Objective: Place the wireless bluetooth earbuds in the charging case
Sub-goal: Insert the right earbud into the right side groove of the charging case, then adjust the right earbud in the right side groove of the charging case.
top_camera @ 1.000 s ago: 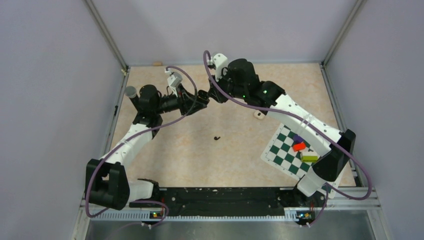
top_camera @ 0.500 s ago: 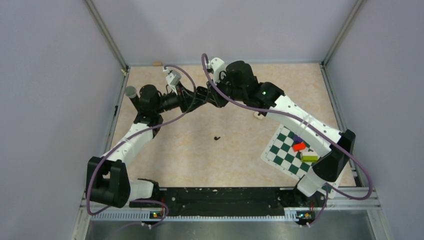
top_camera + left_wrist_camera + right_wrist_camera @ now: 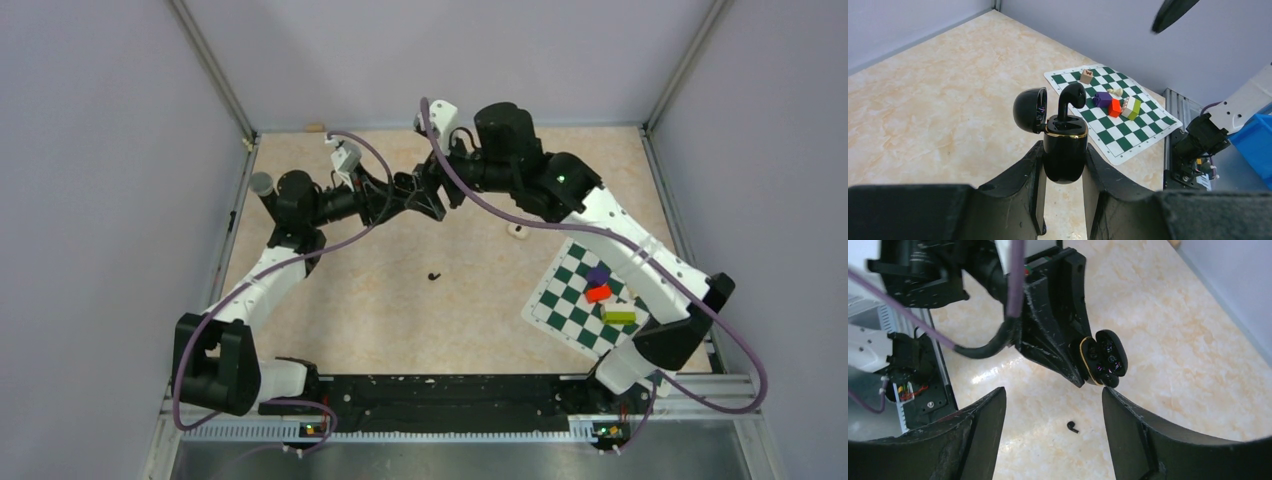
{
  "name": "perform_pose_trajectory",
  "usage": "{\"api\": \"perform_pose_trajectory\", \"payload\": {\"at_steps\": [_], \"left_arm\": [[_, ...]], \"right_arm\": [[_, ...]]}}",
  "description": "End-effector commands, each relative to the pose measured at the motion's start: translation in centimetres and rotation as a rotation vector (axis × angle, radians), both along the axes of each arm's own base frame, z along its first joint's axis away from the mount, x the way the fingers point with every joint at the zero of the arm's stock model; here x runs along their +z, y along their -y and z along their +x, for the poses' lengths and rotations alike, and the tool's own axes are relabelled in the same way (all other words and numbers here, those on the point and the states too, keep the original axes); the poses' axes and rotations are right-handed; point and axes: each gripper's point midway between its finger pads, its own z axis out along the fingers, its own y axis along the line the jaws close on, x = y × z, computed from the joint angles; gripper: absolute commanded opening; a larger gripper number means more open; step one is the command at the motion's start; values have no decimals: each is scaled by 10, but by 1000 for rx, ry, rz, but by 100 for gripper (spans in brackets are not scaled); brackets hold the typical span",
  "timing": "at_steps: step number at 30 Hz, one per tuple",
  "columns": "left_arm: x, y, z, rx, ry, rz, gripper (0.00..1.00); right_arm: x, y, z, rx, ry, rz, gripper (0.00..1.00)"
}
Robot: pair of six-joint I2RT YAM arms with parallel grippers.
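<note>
Left tool (image 3: 1063,165) clamped on open case (image 3: 1064,145), held above the bench (image 3: 330,300); one bud (image 3: 1071,100) stands in it. Right tool (image 3: 1050,397) wide, empty. Second bud (image 3: 1072,427) lies mid-bench, nearest the right tool, toward the near edge.

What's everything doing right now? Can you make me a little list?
case: lid open, held up off the table
left pincer: shut on case
bud one: sticking up out of the case
bud two: lying on the table
right pincer: open, empty, close to the case
chess mat: on the right side, with blocks on it
</note>
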Motion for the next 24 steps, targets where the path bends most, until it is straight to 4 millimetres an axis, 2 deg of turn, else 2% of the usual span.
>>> {"api": "perform_pose_trajectory", "payload": {"at_steps": [1, 3, 5, 8, 11, 14, 18, 24], "left_arm": [[29, 0, -18, -63, 126, -47, 0], [39, 0, -30, -101, 188, -87, 0], [51, -1, -46, -137, 255, -139, 0], [67, -6, -68, -162, 339, -220, 0], [73, -8, -77, -160, 320, -264, 0], [66, -9, -80, -157, 311, -276, 0], [53, -8, -81, -107, 325, -330, 0], [36, 4, -72, -126, 273, -318, 0]], "right_arm": [[61, 29, -45, 165, 156, 71, 72], [60, 39, -48, 181, 187, 60, 75], [54, 51, -43, 168, 208, 51, 76], [43, 67, -27, 120, 204, 68, 80], [35, 76, -9, 70, 236, 111, 85], [23, 73, -5, 65, 276, 151, 92], [14, 63, 0, 61, 223, 183, 93], [18, 49, -5, 99, 134, 244, 97]]}}
